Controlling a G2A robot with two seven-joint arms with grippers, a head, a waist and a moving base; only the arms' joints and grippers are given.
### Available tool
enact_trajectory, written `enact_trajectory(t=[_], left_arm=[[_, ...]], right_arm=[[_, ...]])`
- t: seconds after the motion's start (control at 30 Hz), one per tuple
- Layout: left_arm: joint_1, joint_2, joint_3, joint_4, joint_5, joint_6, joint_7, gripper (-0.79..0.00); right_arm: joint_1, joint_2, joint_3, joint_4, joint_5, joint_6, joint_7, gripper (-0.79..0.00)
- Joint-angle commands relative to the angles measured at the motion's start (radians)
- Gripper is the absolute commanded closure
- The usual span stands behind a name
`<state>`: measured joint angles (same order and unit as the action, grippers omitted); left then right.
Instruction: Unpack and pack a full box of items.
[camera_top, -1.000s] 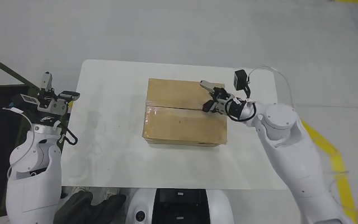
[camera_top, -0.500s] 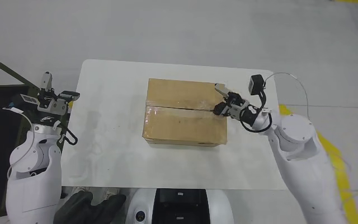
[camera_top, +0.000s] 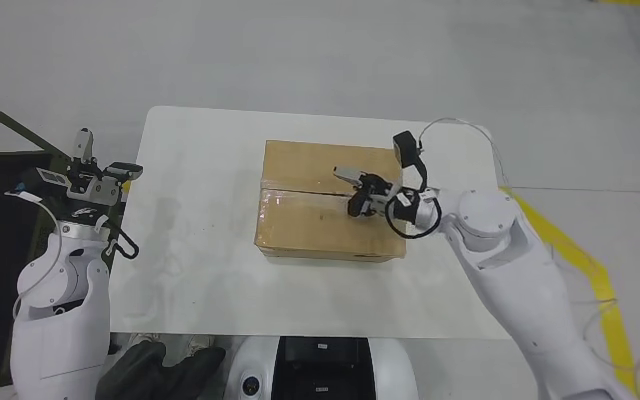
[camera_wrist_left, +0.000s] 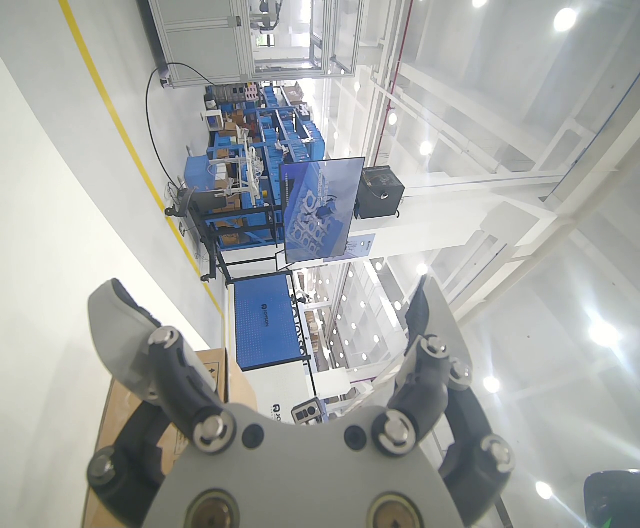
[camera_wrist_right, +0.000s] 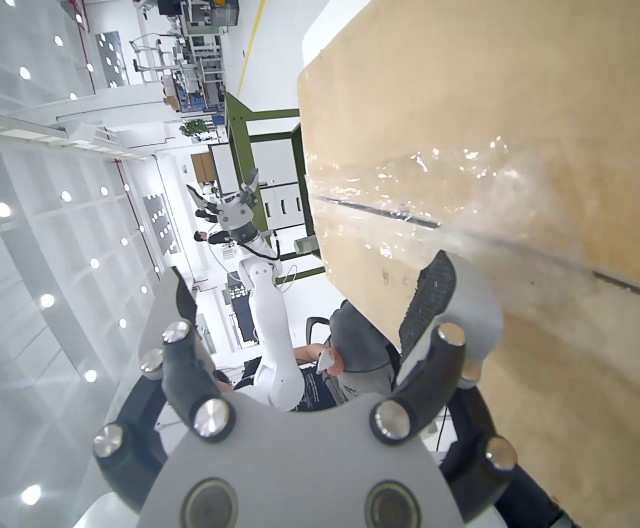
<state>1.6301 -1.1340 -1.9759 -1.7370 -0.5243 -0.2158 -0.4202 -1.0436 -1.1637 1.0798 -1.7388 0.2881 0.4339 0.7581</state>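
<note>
The right gripper (camera_top: 349, 190), released, is hovering over the taped seam (camera_top: 300, 190) of the closed box (camera_top: 310, 222) sitting mid-desk (camera_top: 190, 260), while the left gripper (camera_top: 104, 155), also released, is hanging beyond the desk's left edge.

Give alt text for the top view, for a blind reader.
The right gripper, open, is over the taped seam of a closed cardboard box on a white table. The left gripper, also open, is at the table's left edge, away from the box.
</note>
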Motion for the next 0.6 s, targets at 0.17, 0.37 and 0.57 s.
enact_trajectory(t=[0.17, 0.37, 0.57], left_arm=[[0.0, 0.0, 0.0, 0.0, 0.0, 0.0, 0.0, -0.785], [0.0, 0.0, 0.0, 0.0, 0.0, 0.0, 0.0, -0.785], [0.0, 0.0, 0.0, 0.0, 0.0, 0.0, 0.0, -0.785]], right_arm=[[0.003, -0.001, 0.029, 0.037, 0.037, -0.008, -0.043, -0.785], [-0.05, 0.011, 0.102, 0.009, 0.053, -0.028, -0.067, -0.785], [-0.113, 0.024, 0.183, -0.027, 0.071, -0.028, -0.093, -0.785]])
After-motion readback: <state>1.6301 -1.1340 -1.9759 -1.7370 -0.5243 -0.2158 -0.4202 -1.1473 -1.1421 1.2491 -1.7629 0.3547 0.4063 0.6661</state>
